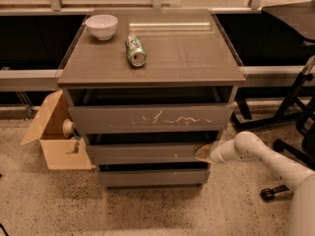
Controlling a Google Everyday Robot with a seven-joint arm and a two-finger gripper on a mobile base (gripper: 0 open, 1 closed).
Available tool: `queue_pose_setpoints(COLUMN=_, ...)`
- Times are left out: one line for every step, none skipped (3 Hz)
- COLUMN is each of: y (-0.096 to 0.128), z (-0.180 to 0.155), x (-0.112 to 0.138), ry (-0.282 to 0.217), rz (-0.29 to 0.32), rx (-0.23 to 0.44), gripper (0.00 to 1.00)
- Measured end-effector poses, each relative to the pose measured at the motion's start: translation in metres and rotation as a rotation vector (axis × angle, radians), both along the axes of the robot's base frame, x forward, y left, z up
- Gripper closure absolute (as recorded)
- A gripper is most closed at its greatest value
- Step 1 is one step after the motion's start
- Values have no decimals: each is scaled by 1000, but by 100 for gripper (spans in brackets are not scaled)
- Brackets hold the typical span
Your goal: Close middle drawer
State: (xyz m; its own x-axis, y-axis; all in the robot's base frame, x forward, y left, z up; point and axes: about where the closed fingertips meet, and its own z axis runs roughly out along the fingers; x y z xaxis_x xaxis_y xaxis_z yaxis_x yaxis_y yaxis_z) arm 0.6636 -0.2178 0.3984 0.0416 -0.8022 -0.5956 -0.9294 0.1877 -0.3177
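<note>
A grey-brown cabinet (152,63) has three drawers. The middle drawer (142,154) has a plain flat front with a tiny white speck right of centre and stands a little way out, a dark gap above it. The top drawer (147,118), with white scratch marks, stands out furthest. The bottom drawer (152,177) is narrower and plain. My gripper (204,153), on a white arm (261,154) coming from the right, rests against the right end of the middle drawer's front.
A white bowl (102,26) and a can lying on its side (136,50) sit on the cabinet top. An open cardboard box (54,136) stands on the floor at the left. An office chair base (290,127) stands at the right.
</note>
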Motion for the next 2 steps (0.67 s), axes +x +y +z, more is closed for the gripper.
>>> queue_pose_setpoints(y=2, z=1, x=-3, ry=1, rz=3, rx=5, gripper=27)
queue_pose_setpoints(y=0, z=20, x=-23, ry=7, rz=-6, rx=19, gripper=4)
